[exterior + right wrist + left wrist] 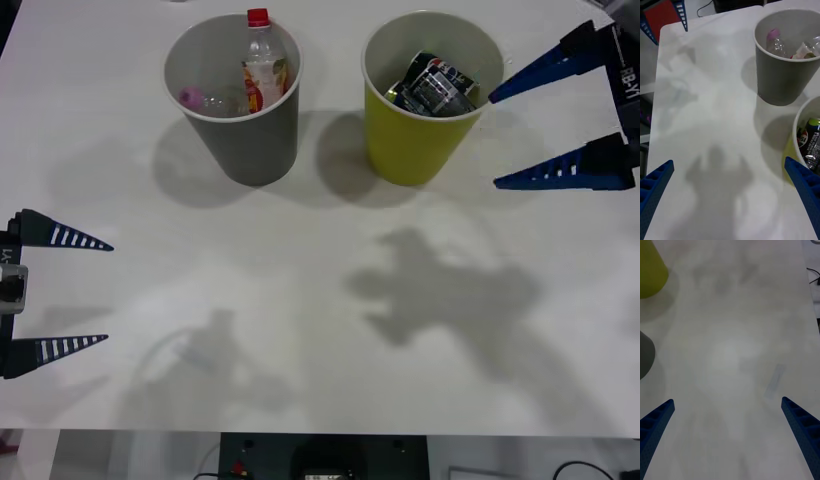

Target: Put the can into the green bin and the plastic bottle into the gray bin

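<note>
The gray bin (238, 100) is set upright on the white table (300, 330). It is dark gray outside, pale inside, with a white rim. The plastic bottle (264, 68) is leaned inside it, and its red cap is poked up past the rim. A second clear bottle with a pink cap (205, 99) is laid inside too. Just beside the gray bin, to its right, the green bin (425, 95) is placed. It is yellow-green with a pale rim, and the can (438, 85), dark and shiny, is held inside it.

The right gripper (520, 140) is kept beyond the green bin, far from the gray bin, with its blue fingers spread wide and nothing grasped. The left gripper (85, 292) is parked well apart from the gray bin, near the table's front left, also spread and bare.

In the right wrist view, the pink cap is seen from closer. In the left wrist view, a small strip of clear tape (774, 381) on the table is seen.
</note>
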You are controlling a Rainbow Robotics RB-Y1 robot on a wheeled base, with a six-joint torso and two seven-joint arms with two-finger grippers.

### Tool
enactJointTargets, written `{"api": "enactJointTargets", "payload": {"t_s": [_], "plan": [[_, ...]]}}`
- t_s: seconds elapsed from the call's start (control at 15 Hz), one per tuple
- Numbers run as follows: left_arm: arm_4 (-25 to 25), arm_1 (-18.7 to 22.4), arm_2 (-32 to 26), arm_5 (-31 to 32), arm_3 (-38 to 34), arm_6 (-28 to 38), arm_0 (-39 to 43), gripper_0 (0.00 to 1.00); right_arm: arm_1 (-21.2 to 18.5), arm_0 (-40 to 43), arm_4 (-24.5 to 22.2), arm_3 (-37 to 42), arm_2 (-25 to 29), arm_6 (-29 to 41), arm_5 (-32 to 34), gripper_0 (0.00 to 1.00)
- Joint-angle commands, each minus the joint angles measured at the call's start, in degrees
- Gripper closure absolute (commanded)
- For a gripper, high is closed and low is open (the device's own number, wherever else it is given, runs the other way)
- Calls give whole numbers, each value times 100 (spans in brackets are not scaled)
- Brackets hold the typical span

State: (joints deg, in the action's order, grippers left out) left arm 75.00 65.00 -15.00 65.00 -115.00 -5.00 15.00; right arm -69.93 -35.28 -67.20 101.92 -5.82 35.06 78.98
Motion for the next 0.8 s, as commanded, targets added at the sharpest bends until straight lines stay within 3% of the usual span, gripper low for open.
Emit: {"api": "enactJointTargets", "payload": {"t_s": [0.07, 0.33, 0.53, 0.8], "plan": [[0, 0, 0, 0, 0, 0, 0, 2, 32, 1014, -3, 302, 635, -641, 12, 0], [0, 0, 0, 0, 0, 0, 0, 2, 94, 2306, -39, 680, 1443, -1529, 21, 0], [0, 0, 0, 0, 0, 0, 0, 2, 348, 3158, -91, 847, 1970, -2135, 109, 0], [0, 0, 0, 0, 0, 0, 0, 2, 700, 3783, -434, 970, 2489, -2619, 530, 0]]}}
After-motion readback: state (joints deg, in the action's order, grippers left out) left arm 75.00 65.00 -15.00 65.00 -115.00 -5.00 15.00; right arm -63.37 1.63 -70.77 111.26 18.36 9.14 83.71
